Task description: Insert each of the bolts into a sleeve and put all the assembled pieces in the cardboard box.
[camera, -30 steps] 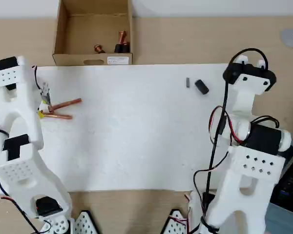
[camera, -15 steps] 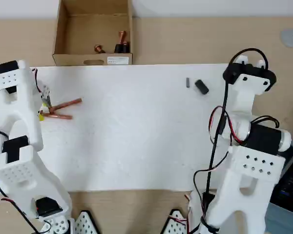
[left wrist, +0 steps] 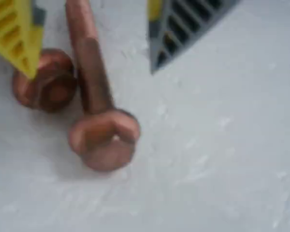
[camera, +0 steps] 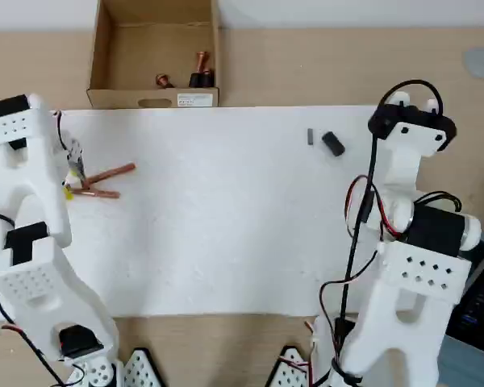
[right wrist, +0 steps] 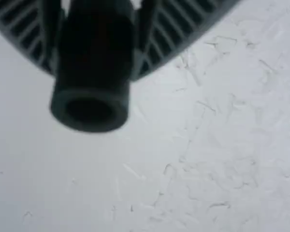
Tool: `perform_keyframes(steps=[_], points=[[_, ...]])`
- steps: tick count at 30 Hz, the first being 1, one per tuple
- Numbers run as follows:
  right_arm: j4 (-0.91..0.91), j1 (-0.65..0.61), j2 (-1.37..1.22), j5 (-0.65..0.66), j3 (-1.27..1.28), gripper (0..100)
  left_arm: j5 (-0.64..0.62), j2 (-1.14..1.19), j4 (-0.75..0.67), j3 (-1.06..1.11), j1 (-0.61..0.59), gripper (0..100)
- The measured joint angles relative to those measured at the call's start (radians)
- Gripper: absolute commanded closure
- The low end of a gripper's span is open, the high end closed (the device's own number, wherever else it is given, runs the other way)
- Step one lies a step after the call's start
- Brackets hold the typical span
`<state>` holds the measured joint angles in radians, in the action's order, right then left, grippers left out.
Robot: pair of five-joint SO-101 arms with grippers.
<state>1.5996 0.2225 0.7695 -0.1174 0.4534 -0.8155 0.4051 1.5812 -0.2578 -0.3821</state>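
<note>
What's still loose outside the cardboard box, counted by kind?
copper bolt: 2, both on the white mat
black sleeve: 2, one on the mat, one in the right gripper
small dark piece: 1, too small to identify
Total: 5

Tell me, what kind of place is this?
Probably a robot workshop or lab. Two white robot arms sit at a wooden table, with copper bolts and a cardboard box to practise on.
</note>
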Motion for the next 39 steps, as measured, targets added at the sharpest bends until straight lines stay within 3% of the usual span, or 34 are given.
perform_keyframes(steps=[14,36,39], points=[[0.000,0.000,0.000,0.000,0.000,98.8,0.000,0.000,0.074,-0.040,0.000,83],[0.000,0.000,0.000,0.000,0.000,98.8,0.000,0.002,-0.057,0.160,-0.008,83],[0.000,0.000,0.000,0.000,0.000,98.8,0.000,-0.002,-0.110,0.219,-0.008,88]])
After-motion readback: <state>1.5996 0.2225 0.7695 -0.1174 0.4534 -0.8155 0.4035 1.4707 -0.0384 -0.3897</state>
